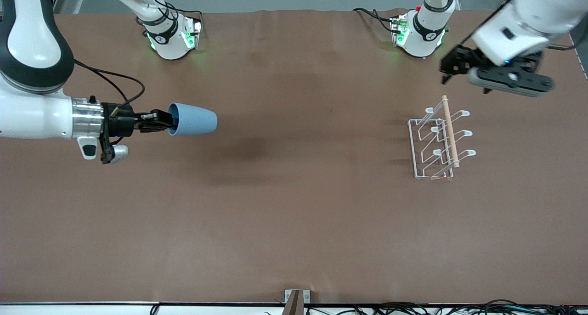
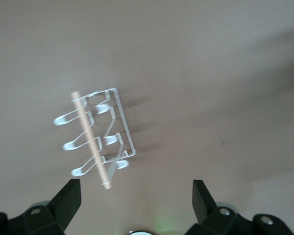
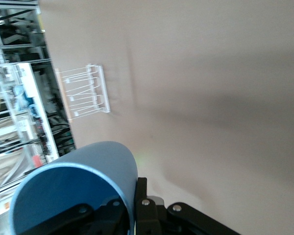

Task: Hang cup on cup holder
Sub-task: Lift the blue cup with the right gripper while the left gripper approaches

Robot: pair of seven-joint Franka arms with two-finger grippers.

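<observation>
The cup (image 1: 193,119) is clamped at its rim by the right gripper (image 1: 158,120) and held sideways in the air, well apart from the cup holder (image 1: 440,139). The left gripper (image 1: 464,74) is held above the cup holder, fingers spread, nothing gripped.

The brown table (image 1: 294,223) carries the cup holder (image 1: 436,143), apparently alone.
</observation>
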